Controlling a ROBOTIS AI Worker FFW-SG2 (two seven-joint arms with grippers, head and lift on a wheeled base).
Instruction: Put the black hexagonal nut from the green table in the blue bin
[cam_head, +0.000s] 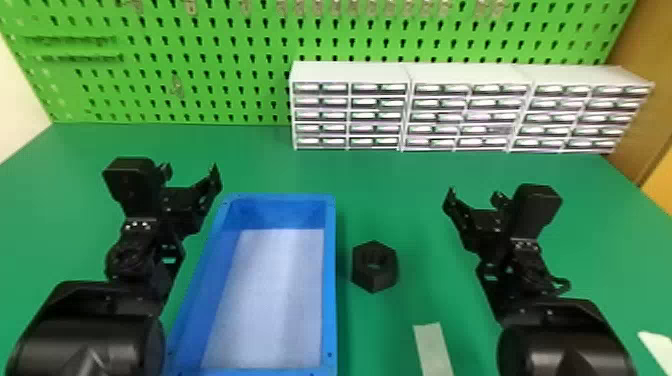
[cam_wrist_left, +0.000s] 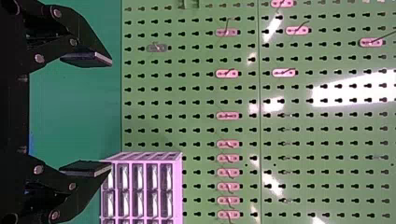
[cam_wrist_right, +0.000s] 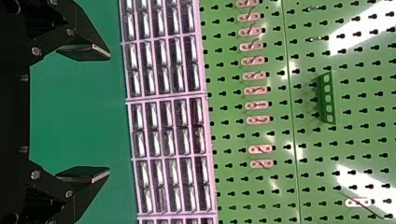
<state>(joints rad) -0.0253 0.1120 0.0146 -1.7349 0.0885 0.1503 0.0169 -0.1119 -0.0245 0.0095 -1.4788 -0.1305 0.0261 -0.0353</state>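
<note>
The black hexagonal nut (cam_head: 374, 266) lies on the green table (cam_head: 400, 200), just right of the blue bin (cam_head: 329, 280), apart from its wall. In the head view my left gripper (cam_head: 192, 172) is by the bin's far left corner, fingers apart; the left wrist view has the same gripper (cam_wrist_left: 109, 114) open and holding nothing. My right gripper (cam_head: 472, 197) stands to the right of the nut and farther back, not touching it. Seen from the right wrist, that gripper (cam_wrist_right: 109, 113) is open too, with nothing between its fingers. Inside the bin only its pale floor shows.
White drawer cabinets (cam_head: 350, 72) line the back right of the table, against a green pegboard (cam_head: 200, 90). A pale strip (cam_head: 433, 347) lies near the front, between the nut and my right arm. Another white piece (cam_head: 659, 347) is at the right edge.
</note>
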